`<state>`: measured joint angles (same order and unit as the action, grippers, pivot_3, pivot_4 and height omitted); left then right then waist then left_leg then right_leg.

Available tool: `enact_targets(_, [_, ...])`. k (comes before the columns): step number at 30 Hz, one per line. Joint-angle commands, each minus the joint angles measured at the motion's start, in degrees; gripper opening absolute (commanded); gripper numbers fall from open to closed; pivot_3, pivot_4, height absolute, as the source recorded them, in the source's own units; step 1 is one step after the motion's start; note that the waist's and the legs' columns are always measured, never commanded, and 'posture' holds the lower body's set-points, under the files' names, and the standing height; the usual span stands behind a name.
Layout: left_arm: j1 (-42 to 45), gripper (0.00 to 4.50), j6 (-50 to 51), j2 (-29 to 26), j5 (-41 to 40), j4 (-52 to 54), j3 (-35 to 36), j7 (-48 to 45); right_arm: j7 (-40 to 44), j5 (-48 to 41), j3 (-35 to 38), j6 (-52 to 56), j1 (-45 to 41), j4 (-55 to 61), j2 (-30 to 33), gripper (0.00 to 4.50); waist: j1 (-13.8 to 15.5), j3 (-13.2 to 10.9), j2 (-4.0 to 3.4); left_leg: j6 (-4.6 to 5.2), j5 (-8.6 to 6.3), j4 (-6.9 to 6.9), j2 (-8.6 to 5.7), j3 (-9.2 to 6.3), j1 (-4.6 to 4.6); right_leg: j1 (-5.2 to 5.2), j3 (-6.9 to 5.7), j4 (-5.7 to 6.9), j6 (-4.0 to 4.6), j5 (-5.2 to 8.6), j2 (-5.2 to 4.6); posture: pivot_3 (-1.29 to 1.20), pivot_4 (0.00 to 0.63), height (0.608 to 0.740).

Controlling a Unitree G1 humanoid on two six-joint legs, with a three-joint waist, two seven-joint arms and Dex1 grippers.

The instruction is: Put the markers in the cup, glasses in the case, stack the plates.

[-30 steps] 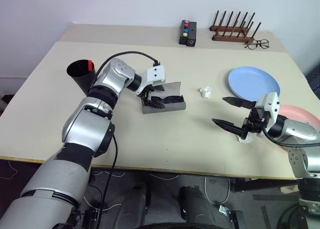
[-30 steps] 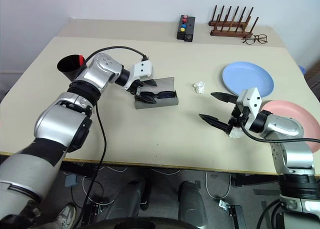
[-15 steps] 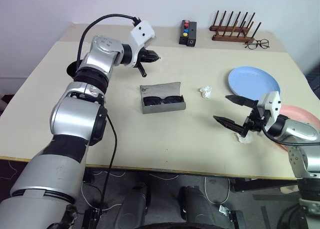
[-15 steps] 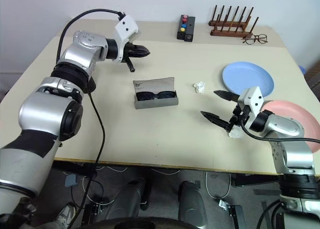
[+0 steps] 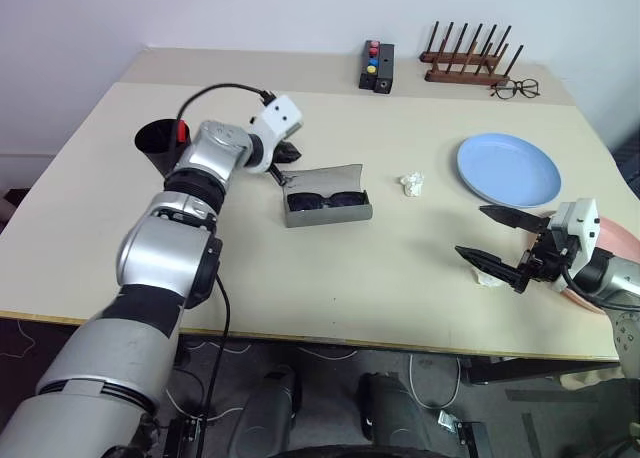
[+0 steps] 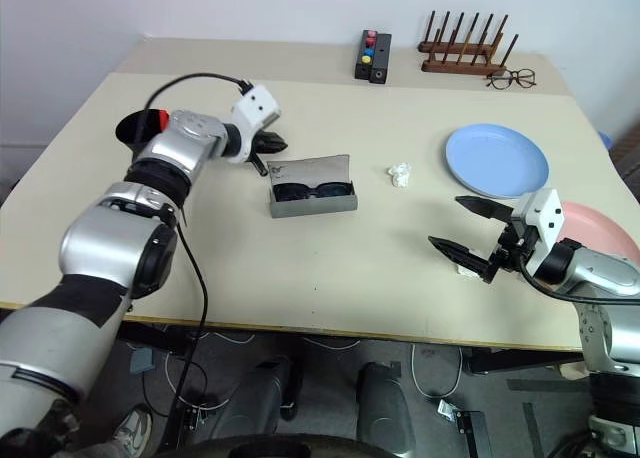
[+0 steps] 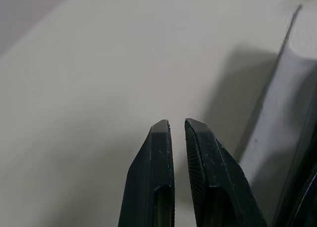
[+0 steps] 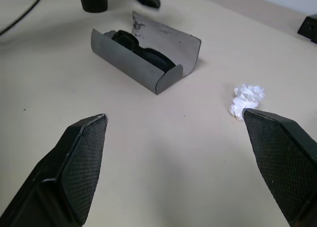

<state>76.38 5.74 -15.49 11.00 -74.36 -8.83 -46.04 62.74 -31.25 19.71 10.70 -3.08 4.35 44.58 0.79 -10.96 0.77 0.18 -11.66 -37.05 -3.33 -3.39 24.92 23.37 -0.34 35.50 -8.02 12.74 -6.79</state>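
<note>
The grey case (image 5: 327, 206) lies open mid-table with the black glasses (image 5: 325, 199) inside it. My left gripper (image 5: 287, 159) is shut and empty, just behind the case's raised lid (image 7: 297, 88) on its left. A red-capped marker (image 5: 181, 131) sticks out of the black cup (image 5: 155, 144) at the left. The blue plate (image 5: 508, 168) lies at the right, and the pink plate (image 6: 610, 233) sits near the right edge, partly behind my right arm. Low over the table in front of the blue plate, my right gripper (image 5: 472, 230) is open and empty.
One white paper wad (image 5: 411, 183) lies right of the case, another (image 5: 487, 276) under my right gripper. At the far edge stand a black box with coloured buttons (image 5: 376, 65), a wooden peg rack (image 5: 462, 63) and clear spectacles (image 5: 514, 88).
My left gripper left the glasses in the case, swung up toward the far side, then came back down behind the lid and shut. My right arm drew back to the right.
</note>
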Motion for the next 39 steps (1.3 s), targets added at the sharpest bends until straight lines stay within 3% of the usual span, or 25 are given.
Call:
enact_targets(1, [0.9, 0.46, 0.4, 1.4, -0.5, 2.1, 0.1, -2.7, -0.7, -1.2, 2.0, 0.3, 0.3, 3.2, 0.6, 4.5, 0.0, 0.0, 0.01, 0.0, 0.0, 0.0, 0.0, 0.0, 0.0, 0.0, 0.0, 0.0, 0.0, 0.0, 0.0, 0.0, 0.15, 0.74])
enact_targets(7, [-2.2, 0.46, 3.9, 1.1, -1.9, 9.7, -1.3, -16.9, -1.2, -1.8, 2.2, 0.8, 0.5, 4.3, 0.7, 4.5, -0.2, 0.0, -0.01, -0.01, 0.0, 0.02, 0.02, 0.02, 0.0, 0.0, 0.0, -0.02, 0.01, 0.0, 0.0, 0.0, 0.15, 0.74])
enact_targets(12, [-12.7, 0.46, 14.1, -0.7, -2.9, 29.0, -4.9, -25.3, -1.2, -1.9, 2.2, 0.8, 0.8, 4.0, 0.5, 4.5, -0.3, 0.0, -0.06, -0.01, 0.0, 0.04, 0.1, 0.0, 0.0, 0.02, 0.03, -0.01, 0.03, 0.0, 0.0, 0.0, 0.15, 0.74])
enact_targets(17, [-22.1, 0.46, 20.5, -1.6, -2.4, 40.8, -8.0, -24.3, -0.6, -0.8, 1.5, 1.5, 2.3, 2.5, 1.0, 4.5, 0.0, 0.1, -0.14, -0.01, -0.01, 0.02, 0.11, -0.01, -0.1, -0.11, 0.06, -0.03, 0.05, -0.01, -0.01, 0.0, 0.15, 0.74])
enact_targets(21, [-22.2, 0.46, 20.2, -1.5, -3.6, 41.9, -6.3, -20.8, -2.8, 0.2, 2.2, 1.5, 2.2, 1.7, 0.5, 4.5, -0.1, 0.2, -0.2, -0.01, -0.02, 0.04, 0.11, -0.01, -0.42, -0.42, 0.07, -0.13, 0.25, 0.1, -0.03, 0.0, 0.15, 0.74])
enact_targets(28, [-18.7, 0.46, 26.0, 0.6, -16.7, 53.4, 2.3, -20.9, -12.2, 2.5, 5.3, 1.8, -1.3, 0.1, 0.1, 4.5, 0.0, 0.1, -0.21, -0.01, -0.01, 0.05, 0.14, -0.02, -0.21, -0.13, 0.08, -0.12, 0.21, -0.02, -0.03, 0.0, 0.15, 0.74])
enact_targets(32, [-22.0, 0.46, 34.2, 1.3, -25.0, 67.9, 2.0, -22.4, -13.5, 2.5, 7.6, 4.0, -0.9, -0.9, 1.9, 4.5, 0.0, 0.1, -0.23, -0.04, -0.05, 0.06, 0.1, -0.03, -0.12, -0.13, 0.08, -0.15, 0.13, -0.06, -0.04, 0.0, 0.15, 0.74])
enact_targets(39, [-22.0, 0.46, 41.4, 3.3, -30.7, 71.4, 0.0, -18.7, -18.8, 6.6, 8.9, 9.0, -1.2, -6.2, 5.8, 4.5, -0.1, 0.1, -0.26, -0.02, -0.04, 0.0, 0.11, 0.0, -0.16, -0.15, 0.1, -0.15, 0.36, 0.05, -0.01, 0.0, 0.15, 0.74])
